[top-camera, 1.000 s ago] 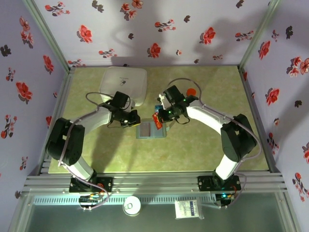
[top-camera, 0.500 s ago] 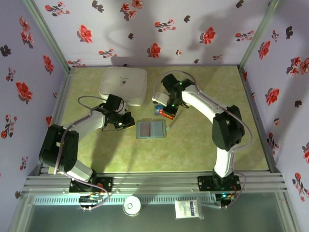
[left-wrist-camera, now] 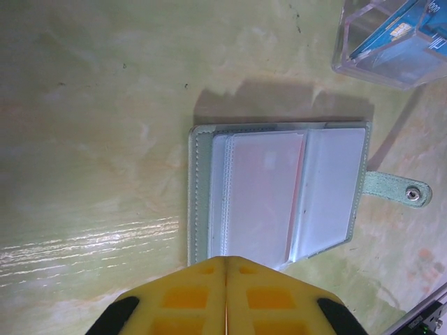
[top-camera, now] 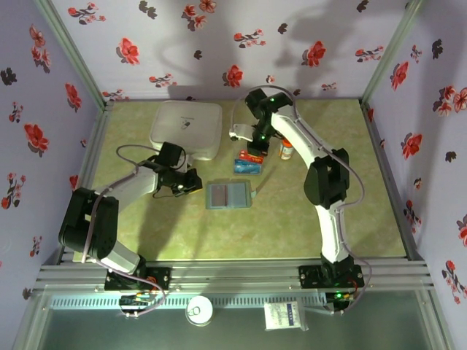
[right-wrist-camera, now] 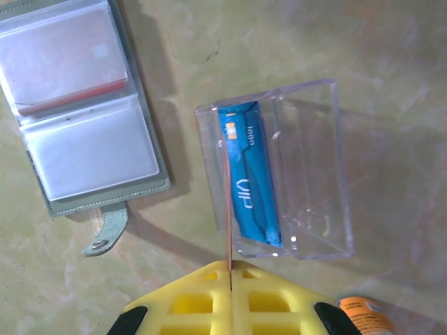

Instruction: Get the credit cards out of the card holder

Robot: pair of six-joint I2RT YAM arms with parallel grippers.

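The card holder (top-camera: 228, 195) lies open and flat on the table, with a pinkish card (left-wrist-camera: 262, 195) under its clear sleeves (right-wrist-camera: 70, 63) and its strap (left-wrist-camera: 398, 190) out to the side. My right gripper (right-wrist-camera: 229, 265) is shut on a thin red-orange credit card (right-wrist-camera: 228, 202), seen edge-on. That card stands over the left wall of the clear tray (right-wrist-camera: 307, 174), where a blue credit card (right-wrist-camera: 248, 174) lies. In the top view the red card (top-camera: 252, 155) hangs under the right gripper (top-camera: 254, 149). My left gripper (left-wrist-camera: 225, 259) is shut and empty, just left of the holder (left-wrist-camera: 202, 195).
A large white box (top-camera: 187, 127) sits at the back left. A small orange-and-white bottle (top-camera: 287, 149) stands right of the clear tray (top-camera: 248, 166). Patterned walls enclose the table on three sides.
The right arm has carried the red-orange card away from the holder, back to the clear tray. The left gripper drew off the holder to the left, then stayed still.
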